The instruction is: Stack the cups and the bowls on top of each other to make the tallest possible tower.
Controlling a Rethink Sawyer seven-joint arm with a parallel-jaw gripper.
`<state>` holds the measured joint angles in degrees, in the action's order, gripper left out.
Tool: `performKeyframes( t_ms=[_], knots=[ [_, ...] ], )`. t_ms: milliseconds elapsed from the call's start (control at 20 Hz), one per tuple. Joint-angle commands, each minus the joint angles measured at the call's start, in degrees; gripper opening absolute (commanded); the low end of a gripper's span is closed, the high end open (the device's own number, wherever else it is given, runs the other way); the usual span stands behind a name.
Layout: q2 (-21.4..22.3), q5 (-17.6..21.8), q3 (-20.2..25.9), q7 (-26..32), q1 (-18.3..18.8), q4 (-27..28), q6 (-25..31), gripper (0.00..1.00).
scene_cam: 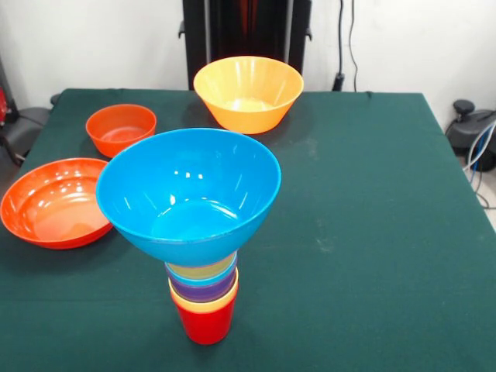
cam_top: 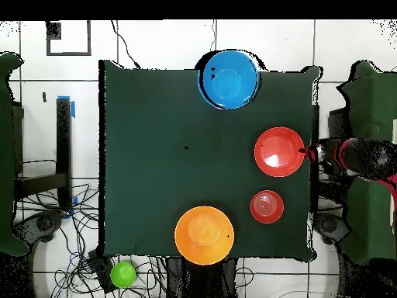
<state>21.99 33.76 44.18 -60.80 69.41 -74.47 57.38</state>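
So the red and black arm pokes in from the right edge of the overhead view. Its gripper (cam_top: 314, 151) end sits right at the table edge, just beside the wide shallow orange bowl (cam_top: 279, 151). Honestly I can't tell whether it's open or closed; that bit is too murky, and it isn't carrying anything I can make out.

That wide bowl sits upright and empty on the green table (scene_cam: 372, 232). Near it, apart from it and closer to the robot's side, is the small orange bowl (scene_cam: 121, 129), also upright. The large yellow-orange bowl (scene_cam: 248, 93) stands by the table's edge on the robot's side, just in front of the black pedestal (scene_cam: 246, 31).

The tower (scene_cam: 203, 256) is on the opposite side of the table, well apart from the loose bowls. It has a red cup (scene_cam: 204, 322) as its base, then nested yellow-orange, purple, blue and pale yellow rims, with the large blue bowl (scene_cam: 188, 194) sitting open side up on top and looking a bit tilted. Nothing stands between the tower and the loose bowls, just bare cloth.

Off the table, the overhead view shows a green round thing (cam_top: 122, 274) on the floor among cables (cam_top: 46, 225).
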Motion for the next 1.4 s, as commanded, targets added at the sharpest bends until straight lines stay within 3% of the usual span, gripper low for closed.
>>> performKeyframes(
  t_ms=[50, 1400],
  knots=[
    [-0.25, 1.13, 1.47, 17.86, -1.23, -1.55, 5.07, 1.0],
    [-6.68, 4.04, 1.43, 16.97, -0.5, -2.33, -2.79, 1.0]
  ],
)
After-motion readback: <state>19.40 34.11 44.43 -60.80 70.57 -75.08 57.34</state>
